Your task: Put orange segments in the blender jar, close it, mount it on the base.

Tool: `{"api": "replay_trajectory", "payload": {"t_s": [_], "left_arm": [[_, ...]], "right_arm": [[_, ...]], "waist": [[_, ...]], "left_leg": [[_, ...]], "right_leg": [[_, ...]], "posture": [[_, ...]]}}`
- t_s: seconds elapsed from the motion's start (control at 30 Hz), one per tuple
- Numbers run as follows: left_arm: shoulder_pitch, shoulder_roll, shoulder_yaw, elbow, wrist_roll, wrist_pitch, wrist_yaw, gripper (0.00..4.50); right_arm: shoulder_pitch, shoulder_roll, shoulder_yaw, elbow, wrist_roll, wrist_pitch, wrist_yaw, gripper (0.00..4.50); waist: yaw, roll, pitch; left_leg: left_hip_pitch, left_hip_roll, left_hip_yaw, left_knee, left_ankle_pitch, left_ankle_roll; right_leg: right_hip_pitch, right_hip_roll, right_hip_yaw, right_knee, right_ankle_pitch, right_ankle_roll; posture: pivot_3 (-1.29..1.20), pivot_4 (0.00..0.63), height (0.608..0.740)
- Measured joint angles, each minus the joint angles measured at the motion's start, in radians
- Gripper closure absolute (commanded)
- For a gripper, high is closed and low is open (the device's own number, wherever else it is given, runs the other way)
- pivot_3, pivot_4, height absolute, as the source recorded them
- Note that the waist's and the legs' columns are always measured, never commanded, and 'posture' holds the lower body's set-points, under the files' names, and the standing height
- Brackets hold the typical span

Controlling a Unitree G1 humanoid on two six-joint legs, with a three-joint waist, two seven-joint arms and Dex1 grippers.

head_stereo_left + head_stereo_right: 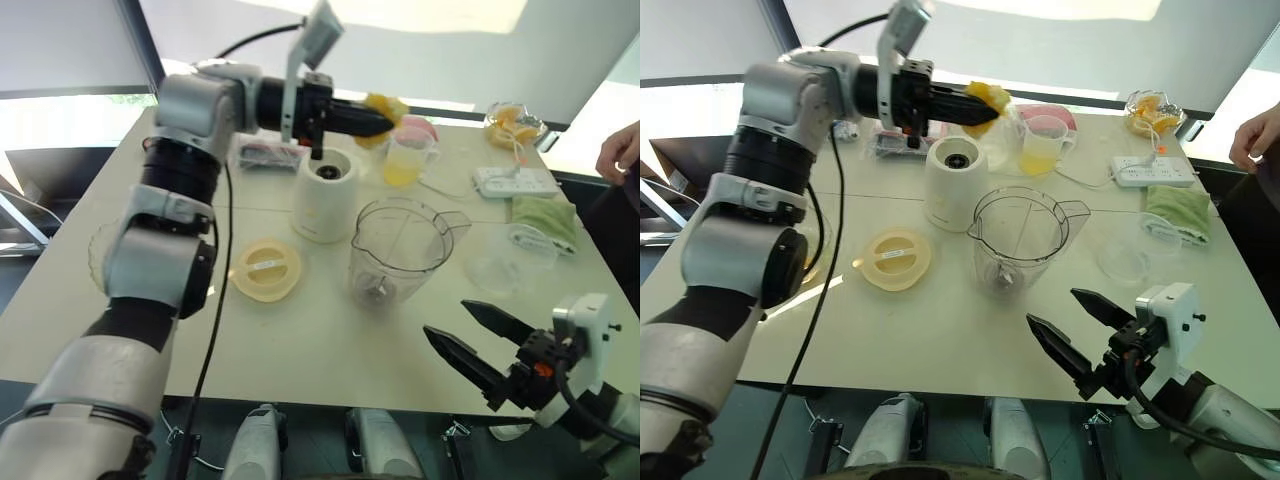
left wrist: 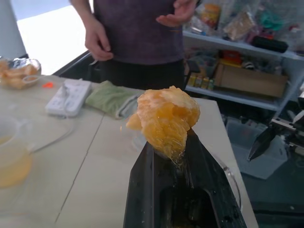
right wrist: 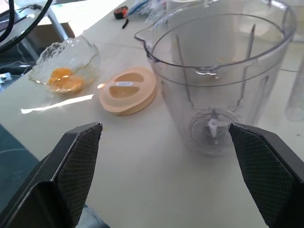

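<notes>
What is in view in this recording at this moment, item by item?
orange segments: one clump, yellow-orange, in left end effector
blender jar: one, clear, table centre
base: one, cream-white, behind the jar
lid: one, cream, left of the jar
measuring cup: one, clear, pale yellow liquid, far side
glass dish: one, clear, orange pieces, left edge
power strip: one, white, far right
cloth: one, green, right
person's hand: one, right edge
left end effector: shut, raised
right end effector: open, near edge
</notes>
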Motion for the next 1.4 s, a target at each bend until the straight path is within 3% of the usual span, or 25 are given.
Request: {"api": "replay_trajectory", "payload": {"t_s": [0.27,0.47,0.6,0.73,1.23,1.33,1.4], "left_arm": [[0.031,-0.164,-0.081,0.064,0.061,-0.081,0.002,4.46],[0.125,-0.188,-0.182,0.065,0.162,-0.175,0.023,4.46],[0.132,-0.187,-0.194,0.060,0.185,-0.197,0.028,3.29],[0.137,-0.187,-0.191,0.060,0.196,-0.213,0.045,1.25],[0.197,-0.156,-0.174,-0.107,0.195,-0.282,0.075,1.25],[0.215,-0.174,-0.056,-0.147,0.135,-0.322,0.200,1.25],[0.229,-0.132,0.033,-0.230,0.062,-0.271,0.240,1.25]], "right_arm": [[0.067,-0.020,0.050,0.000,-0.068,-0.135,-0.034,0.00],[0.065,-0.041,0.121,0.000,-0.113,-0.182,-0.078,0.00],[0.045,-0.045,0.141,0.000,-0.127,-0.183,-0.098,0.00],[0.014,-0.046,0.163,0.000,-0.133,-0.172,-0.113,0.00],[-0.084,-0.036,0.176,0.023,-0.153,-0.083,-0.090,0.00],[-0.064,0.022,0.175,0.045,-0.207,-0.087,-0.080,0.00],[-0.025,0.076,0.177,0.096,-0.258,-0.094,-0.064,0.00]], "waist": [[0.004,0.000,0.000],[0.004,0.001,0.000],[0.006,0.001,0.000],[0.007,0.001,0.000],[0.009,0.002,0.000],[0.015,0.001,0.000],[0.011,0.003,0.000]], "left_leg": [[-0.001,-0.001,0.000,0.000,0.000,0.000],[0.000,0.000,0.000,0.000,0.000,0.000],[-0.001,0.000,0.000,0.000,-0.001,0.001],[-0.001,0.000,0.000,0.000,-0.001,0.001],[-0.001,0.000,0.000,0.000,-0.001,0.002],[-0.001,0.001,-0.001,0.000,-0.001,0.002],[0.000,0.002,-0.001,0.000,-0.003,0.005]], "right_leg": [[0.000,-0.001,0.001,-0.001,0.000,0.000],[0.000,0.000,0.001,-0.001,0.000,0.000],[0.000,-0.001,0.001,-0.002,0.000,0.000],[0.000,-0.001,0.001,-0.002,0.000,0.000],[0.000,-0.001,0.001,-0.001,0.000,0.000],[0.000,-0.001,0.001,-0.001,0.000,0.000],[-0.001,-0.001,0.001,-0.001,0.000,0.000]], "posture": [[0.00,0.150,0.740],[0.00,0.150,0.740],[0.00,0.150,0.740],[0.00,0.150,0.740],[0.00,0.150,0.740],[0.00,0.150,0.740],[0.00,0.150,0.740]]}}
